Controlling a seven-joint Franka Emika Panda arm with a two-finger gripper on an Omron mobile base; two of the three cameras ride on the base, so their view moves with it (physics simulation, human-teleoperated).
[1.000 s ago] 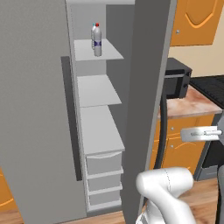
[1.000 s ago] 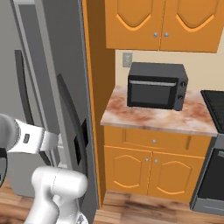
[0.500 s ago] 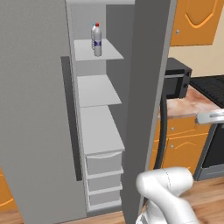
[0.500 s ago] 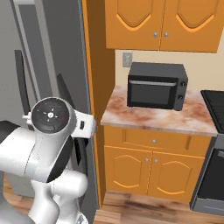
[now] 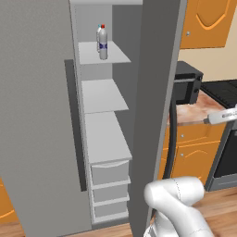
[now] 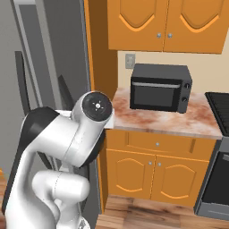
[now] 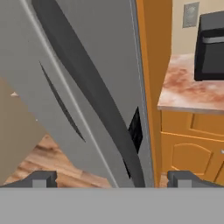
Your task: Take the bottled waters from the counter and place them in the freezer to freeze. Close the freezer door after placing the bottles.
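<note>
Grey freezer door (image 7: 87, 87) before open tool (image 7: 111, 179)

Left base view: behind-left, faces the open freezer (image 5: 104, 134) shelves. Right base view: behind-right, faces the table (image 6: 165, 118) and microwave (image 6: 160, 87); both share these. Hand view: close against the freezer door (image 7: 78, 87), table beyond.

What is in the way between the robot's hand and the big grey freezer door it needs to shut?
Nothing visible. In the hand view the open gripper faces the tall grey freezer door with its long dark bar handle, with no object between them.
</note>
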